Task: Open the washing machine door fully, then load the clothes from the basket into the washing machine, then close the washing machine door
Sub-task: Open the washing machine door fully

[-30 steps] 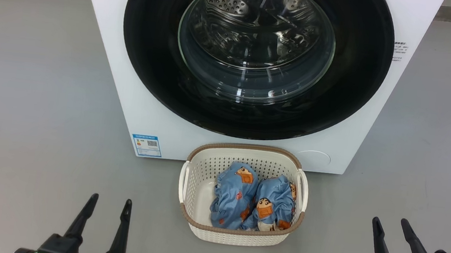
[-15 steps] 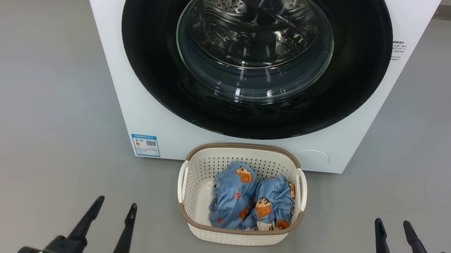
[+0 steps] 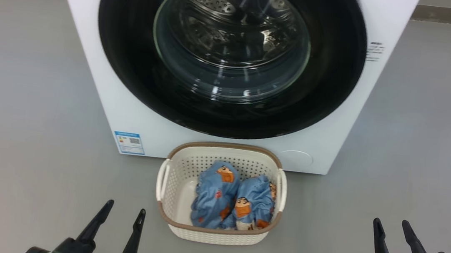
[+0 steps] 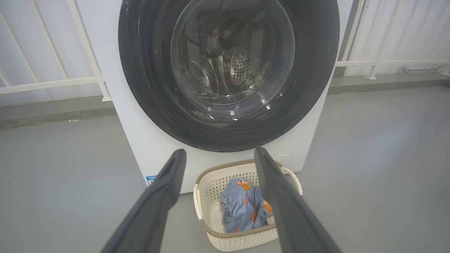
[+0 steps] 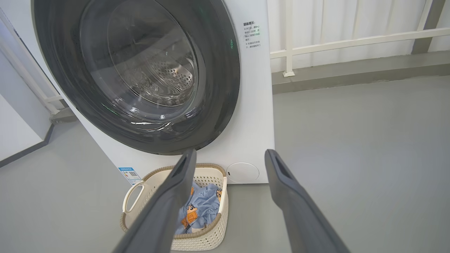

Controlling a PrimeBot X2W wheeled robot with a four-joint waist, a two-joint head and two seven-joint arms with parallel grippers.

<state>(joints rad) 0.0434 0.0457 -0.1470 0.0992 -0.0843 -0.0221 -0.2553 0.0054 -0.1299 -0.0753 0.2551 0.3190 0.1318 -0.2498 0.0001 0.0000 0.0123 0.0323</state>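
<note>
The white washing machine (image 3: 100, 84) (image 4: 140, 147) (image 5: 251, 105) stands ahead with its round black-rimmed door (image 3: 123, 61) (image 4: 140, 88) (image 5: 218, 98) shut flat against the front. On the floor before it sits the cream basket (image 3: 172, 192) (image 4: 232, 239) (image 5: 147, 179), holding the light blue cartoon-print clothes (image 3: 218, 197) (image 4: 239, 207) (image 5: 200, 203). My left gripper (image 3: 123, 211) (image 4: 219, 154) is open, low and to the left of the basket. My right gripper (image 3: 390, 224) (image 5: 228, 154) is open, well right of the basket. Neither holds anything.
A blue label sticker (image 3: 128, 142) is on the washer's lower left corner and a round white cap (image 3: 295, 157) at its lower right. Grey floor (image 3: 20, 121) spreads on both sides. White railings (image 4: 52, 82) (image 5: 351, 38) and a kerb run behind the machine.
The head view has shifted, so washer and basket sit further left in it. My left gripper has moved right and slightly back, nearer the basket. The right gripper has hardly moved.
</note>
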